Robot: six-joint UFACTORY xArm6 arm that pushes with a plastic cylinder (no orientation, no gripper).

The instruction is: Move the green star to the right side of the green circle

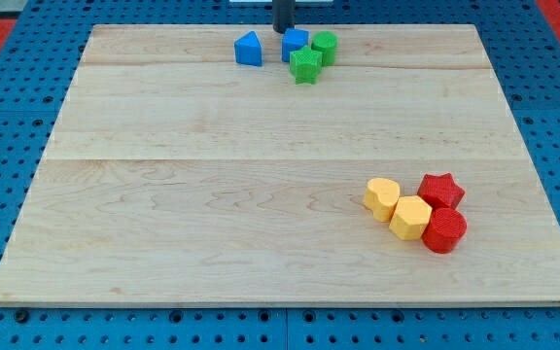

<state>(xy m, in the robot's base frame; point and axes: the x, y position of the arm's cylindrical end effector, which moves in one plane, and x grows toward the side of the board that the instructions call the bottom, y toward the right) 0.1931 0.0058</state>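
Note:
The green star lies near the view's top, just below and left of the green circle, touching it. A blue cube sits right behind the star, to the circle's left. My tip is at the board's top edge, just above the blue cube and up-left of the star.
A blue triangular block lies left of the cluster. At the lower right sit a yellow heart, a yellow hexagon, a red star and a red cylinder. The wooden board rests on a blue pegboard.

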